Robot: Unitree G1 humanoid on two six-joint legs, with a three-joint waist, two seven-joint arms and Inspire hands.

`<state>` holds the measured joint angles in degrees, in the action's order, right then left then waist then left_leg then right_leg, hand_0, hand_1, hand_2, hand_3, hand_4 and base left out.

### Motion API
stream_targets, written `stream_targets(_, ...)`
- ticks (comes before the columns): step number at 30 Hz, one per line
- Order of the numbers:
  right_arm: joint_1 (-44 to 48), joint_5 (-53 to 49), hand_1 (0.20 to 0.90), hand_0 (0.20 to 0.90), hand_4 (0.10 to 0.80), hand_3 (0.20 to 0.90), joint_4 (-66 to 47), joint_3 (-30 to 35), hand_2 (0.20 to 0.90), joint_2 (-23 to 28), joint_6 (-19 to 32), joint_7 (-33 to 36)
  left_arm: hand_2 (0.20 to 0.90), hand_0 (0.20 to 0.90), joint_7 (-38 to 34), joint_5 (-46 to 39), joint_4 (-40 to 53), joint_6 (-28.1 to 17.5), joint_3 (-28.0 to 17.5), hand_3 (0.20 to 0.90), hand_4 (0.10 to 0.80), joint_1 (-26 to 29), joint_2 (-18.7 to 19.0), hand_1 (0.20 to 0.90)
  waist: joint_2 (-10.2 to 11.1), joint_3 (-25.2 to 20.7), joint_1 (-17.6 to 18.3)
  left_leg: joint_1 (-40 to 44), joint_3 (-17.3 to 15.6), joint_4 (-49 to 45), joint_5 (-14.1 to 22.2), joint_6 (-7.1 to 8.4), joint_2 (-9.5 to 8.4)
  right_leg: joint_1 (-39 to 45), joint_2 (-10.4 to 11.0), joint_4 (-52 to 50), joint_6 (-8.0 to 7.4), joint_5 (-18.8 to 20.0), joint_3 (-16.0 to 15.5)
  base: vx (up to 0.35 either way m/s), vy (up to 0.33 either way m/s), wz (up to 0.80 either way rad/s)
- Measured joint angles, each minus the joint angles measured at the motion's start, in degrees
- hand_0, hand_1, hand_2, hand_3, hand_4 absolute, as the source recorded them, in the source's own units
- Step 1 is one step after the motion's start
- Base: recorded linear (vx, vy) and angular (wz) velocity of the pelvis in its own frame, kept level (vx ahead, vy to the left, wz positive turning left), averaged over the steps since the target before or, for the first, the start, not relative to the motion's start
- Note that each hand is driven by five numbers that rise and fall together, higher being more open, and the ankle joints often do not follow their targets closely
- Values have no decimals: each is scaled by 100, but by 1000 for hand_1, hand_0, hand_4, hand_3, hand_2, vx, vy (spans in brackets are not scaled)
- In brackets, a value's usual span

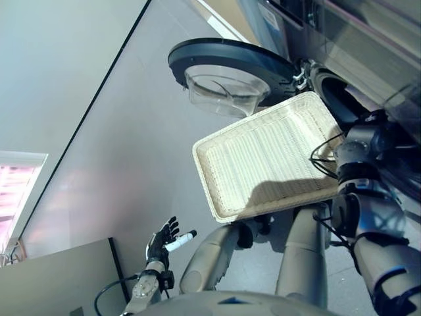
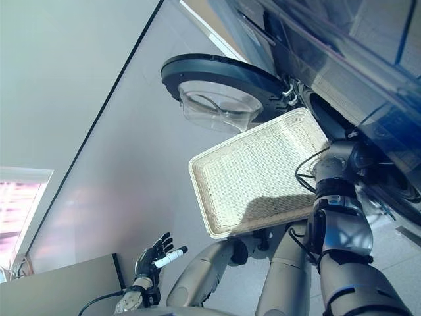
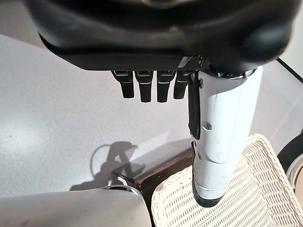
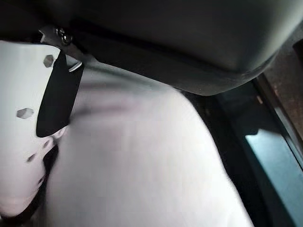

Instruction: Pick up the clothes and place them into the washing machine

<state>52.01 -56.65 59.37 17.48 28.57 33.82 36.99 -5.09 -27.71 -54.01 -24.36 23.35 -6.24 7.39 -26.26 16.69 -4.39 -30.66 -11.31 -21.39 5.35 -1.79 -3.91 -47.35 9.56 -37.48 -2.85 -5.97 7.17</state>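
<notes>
The white wicker basket (image 1: 263, 164) lies on a dark reddish-brown stand before the washing machine, and I see nothing inside it. The machine's round door (image 1: 230, 66) stands swung open, with the dark drum opening (image 1: 335, 92) beside it. My right arm (image 1: 358, 164) reaches into that opening, so the eye views hide the hand. In the right wrist view my right hand (image 4: 189, 38) has a pale cloth (image 4: 142, 165) bunched against its palm and white-covered thumb (image 4: 23, 118). My left hand (image 1: 161, 242) hangs open low on the left, away from the basket, holding nothing.
A grey cabinet (image 1: 59, 276) stands at the lower left behind my left hand. The open door's clear bowl (image 2: 217, 108) juts out over the floor just beyond the basket's far edge. Smooth grey floor (image 1: 131, 145) spreads to the left of the basket.
</notes>
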Motion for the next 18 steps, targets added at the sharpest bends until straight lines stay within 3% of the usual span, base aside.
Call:
stream_targets(6, -73, -31, 900, 900, 800, 900, 24, -142, 900, 0, -7, -230, 900, 900, 18, -1, -4, 2, -5, 900, 800, -4, -9, 900, -6, -7, -4, 108, 6, 68, -6, -9, 23, 122, -35, 81, 0, 4, 0, -1, -13, -2)
stream_targets(9, 2, -45, 900, 900, 800, 900, 480, -409, 900, 176, -245, -316, 900, 900, 26, 2, 2, 6, -35, 900, 800, -2, -9, 900, -21, -20, -42, 168, 18, 63, 1, -12, 30, 197, -36, 88, -11, 6, -12, -4, -35, -1)
stream_targets(14, -207, -38, 900, 900, 800, 900, -927, -445, 900, 115, -330, -468, 900, 900, 137, 1, 368, 8, -190, 900, 800, -114, 0, 900, -39, -35, -112, 138, 23, 57, 12, 7, 32, 169, -36, 83, -1, 0, -16, -2, -26, 1)
stream_targets(18, -154, 30, 900, 900, 800, 900, -868, -453, 900, 177, -106, -642, 900, 900, 145, 0, 386, 9, -244, 900, 800, -123, 26, 900, -59, -52, -134, 128, 84, 54, 15, 15, 26, 181, -27, 81, -5, 2, -39, -3, -39, 4)
